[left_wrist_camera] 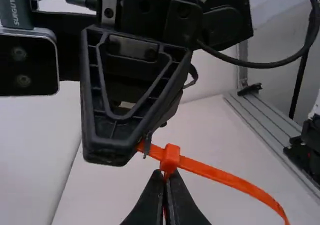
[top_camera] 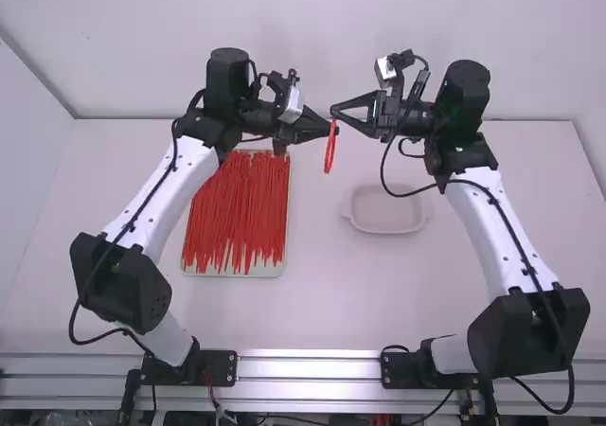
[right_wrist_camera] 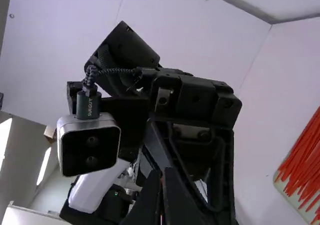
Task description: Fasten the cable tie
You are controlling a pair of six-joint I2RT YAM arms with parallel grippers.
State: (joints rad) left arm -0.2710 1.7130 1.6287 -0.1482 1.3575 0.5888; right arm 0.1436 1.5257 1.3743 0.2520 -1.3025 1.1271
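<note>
Raised above the surface, the left fingers and the right fingers met tip to tip. The red cable tie was caught between the two sets of tips, and its loop hung down just below them.

In the left wrist view, the left fingers were pressed together, with a sliver of the cable tie showing in the seam. The tie's square head sat just past their tips, and the strap ran off to one side and downward. The right fingers stood directly opposite, their tip touching the short end of the tie beside the head. They looked closed on it.

In the right wrist view, the right fingers lay together with no gap between them. The left arm's black hand was close in front.

Below and behind the left fingers, a tray lay flat on the surface, holding a spread of spare red ties. Below the right fingers, well apart from the tray, sat a shallow white dish.
</note>
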